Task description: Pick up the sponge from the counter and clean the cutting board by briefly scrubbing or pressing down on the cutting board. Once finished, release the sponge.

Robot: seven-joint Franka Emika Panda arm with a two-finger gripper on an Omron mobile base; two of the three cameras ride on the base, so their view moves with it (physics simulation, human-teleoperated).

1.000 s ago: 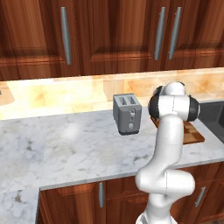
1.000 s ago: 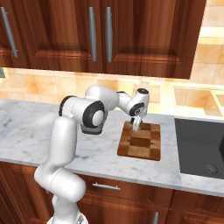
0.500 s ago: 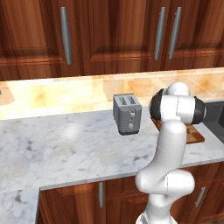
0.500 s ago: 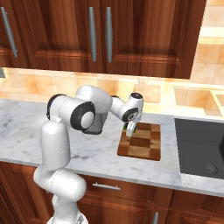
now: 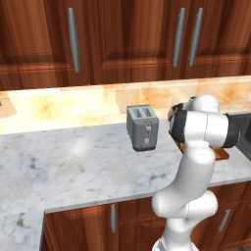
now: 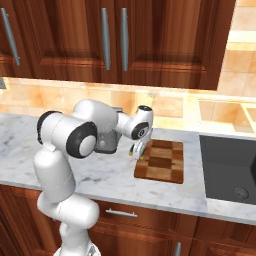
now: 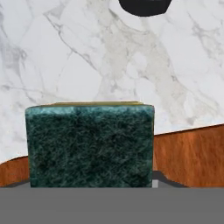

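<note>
Green sponge held at board's edge

Dark green scrub face of the sponge (image 7: 89,146) is seen gripped in the closed pincer (image 6: 136,151), poised over the left edge of the cutting board (image 6: 162,162) on the marble table (image 6: 100,175), beside the toaster (image 5: 142,127).

The robot is a glossy white arm (image 6: 60,165) built from rounded, tube-like segments that swell into bulbous housings at each joint. Dark grey to black bands and round end caps mark the joints; one large black disc with a pale rim sits on the shoulder-like housing (image 6: 80,141), and a wide dark collar rings the elbow housing (image 5: 203,128). The wrist ends in a small white head with a black cap (image 6: 143,126). Below it hangs the small pincer (image 6: 136,151), pale with dark tips. No cables, screws or lettering can be made out.
</note>
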